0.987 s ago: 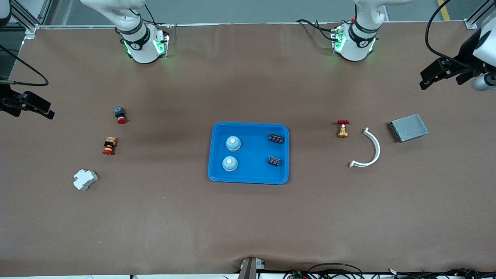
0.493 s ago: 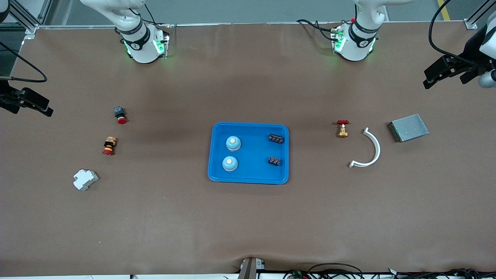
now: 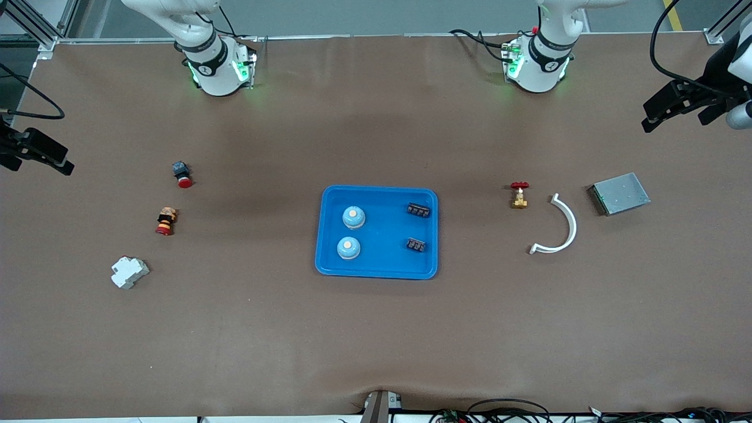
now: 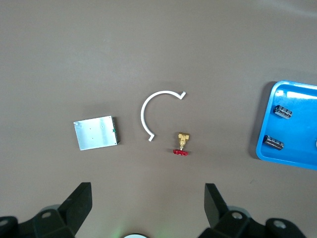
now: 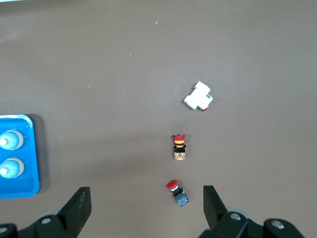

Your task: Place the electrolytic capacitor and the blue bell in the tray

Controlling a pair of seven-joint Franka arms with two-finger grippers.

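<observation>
The bright blue tray [image 3: 385, 258] lies mid-table. Two blue bells [image 3: 353, 217] [image 3: 348, 248] stand in its half toward the right arm's end. Two black capacitors [image 3: 418, 210] [image 3: 416, 244] lie in its half toward the left arm's end. My left gripper [image 3: 661, 111] is open and empty, high over the left arm's end of the table; its wrist view [image 4: 147, 187] shows part of the tray [image 4: 297, 129] and both capacitors [image 4: 283, 111] [image 4: 273, 143]. My right gripper [image 3: 44, 154] is open and empty, high over the right arm's end; its wrist view [image 5: 146, 189] shows both bells [image 5: 10, 140] [image 5: 10, 167].
Toward the left arm's end lie a red-handled brass valve [image 3: 519, 194], a white curved strip [image 3: 561, 226] and a small grey metal box [image 3: 620, 193]. Toward the right arm's end lie two red push buttons [image 3: 182, 174] [image 3: 165, 221] and a white block [image 3: 130, 272].
Both grippers have risen a little. Nothing in the tray or on the table has moved.
</observation>
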